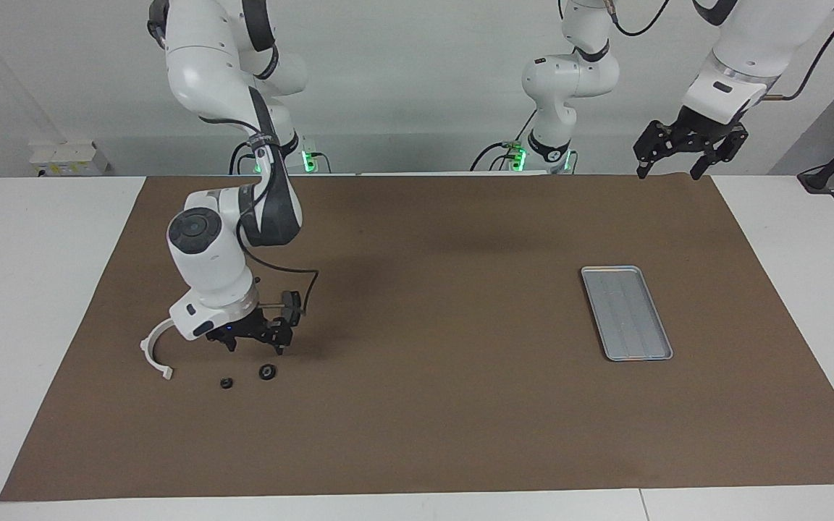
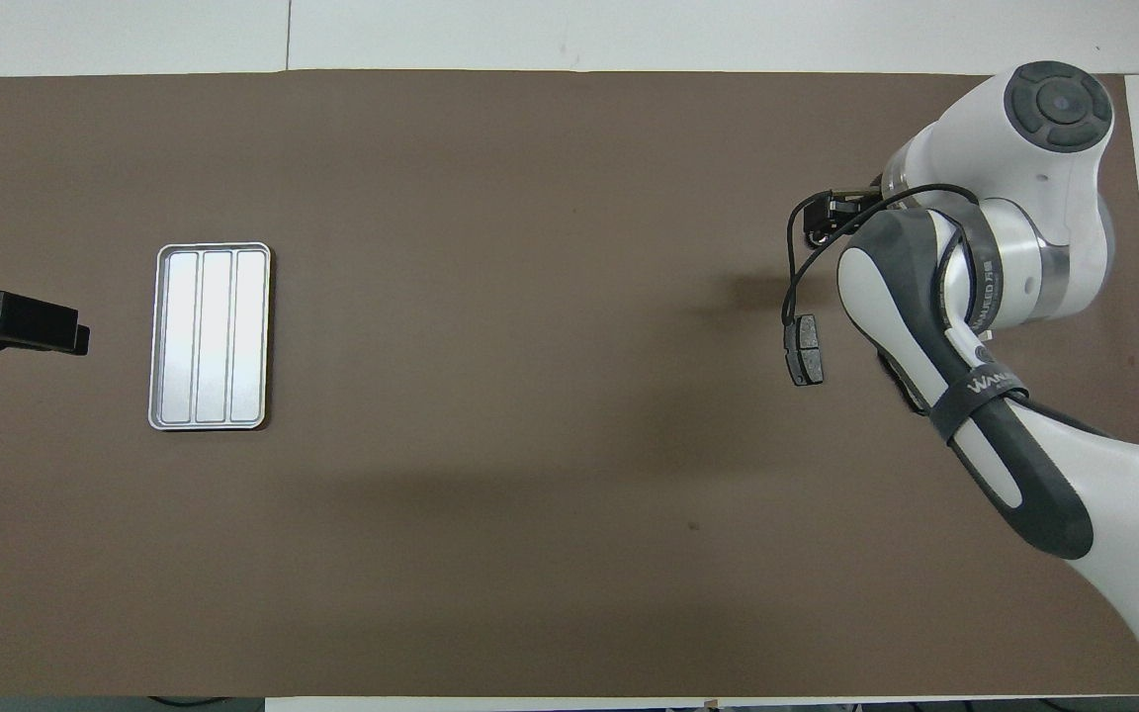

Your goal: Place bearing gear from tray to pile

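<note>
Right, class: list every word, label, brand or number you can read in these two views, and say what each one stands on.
"WAN…": white letters on the dark strap round the right arm; the remaining letters are too blurred to read.
White print on the dark sleeve of the same arm: too small to read.
Tray: no text visible.

My desk (image 1: 40, 289) is white, and a large brown mat (image 1: 431, 405) covers most of it. A plain pale wall (image 1: 402, 79) rises along the desk's edge. A small white box (image 1: 69, 158) sits at the wall's foot, just off the mat's corner.
</note>
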Controlling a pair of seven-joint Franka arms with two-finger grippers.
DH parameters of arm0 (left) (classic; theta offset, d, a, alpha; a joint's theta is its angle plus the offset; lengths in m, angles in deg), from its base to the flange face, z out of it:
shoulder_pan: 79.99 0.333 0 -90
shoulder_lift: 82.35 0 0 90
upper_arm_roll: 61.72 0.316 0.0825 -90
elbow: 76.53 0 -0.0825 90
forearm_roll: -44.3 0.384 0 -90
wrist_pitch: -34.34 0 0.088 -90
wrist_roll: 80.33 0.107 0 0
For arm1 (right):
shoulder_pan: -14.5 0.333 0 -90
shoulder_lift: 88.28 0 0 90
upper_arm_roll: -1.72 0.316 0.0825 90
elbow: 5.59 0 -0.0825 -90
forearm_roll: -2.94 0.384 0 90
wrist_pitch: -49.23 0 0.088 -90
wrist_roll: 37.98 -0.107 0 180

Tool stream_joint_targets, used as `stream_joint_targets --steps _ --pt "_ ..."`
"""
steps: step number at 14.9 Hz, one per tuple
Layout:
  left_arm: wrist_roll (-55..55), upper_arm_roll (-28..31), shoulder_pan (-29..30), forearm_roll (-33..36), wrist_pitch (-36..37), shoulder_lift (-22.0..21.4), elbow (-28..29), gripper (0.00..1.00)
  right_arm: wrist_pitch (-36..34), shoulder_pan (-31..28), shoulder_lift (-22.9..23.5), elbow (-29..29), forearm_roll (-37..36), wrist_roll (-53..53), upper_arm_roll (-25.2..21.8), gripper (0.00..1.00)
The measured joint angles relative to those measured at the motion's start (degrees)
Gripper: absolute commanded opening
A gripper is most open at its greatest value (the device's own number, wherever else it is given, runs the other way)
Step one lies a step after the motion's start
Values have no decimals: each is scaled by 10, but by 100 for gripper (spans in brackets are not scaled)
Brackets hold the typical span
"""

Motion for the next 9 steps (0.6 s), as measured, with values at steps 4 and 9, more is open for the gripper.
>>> stream_joint_targets --steps 4,9 --pt "0 0 0 0 0 0 0 100 -71 -14 -44 2 0 68 -1 100" --pt "0 0 0 0 0 0 0 100 -157 -18 -126 6 1 70 0 100"
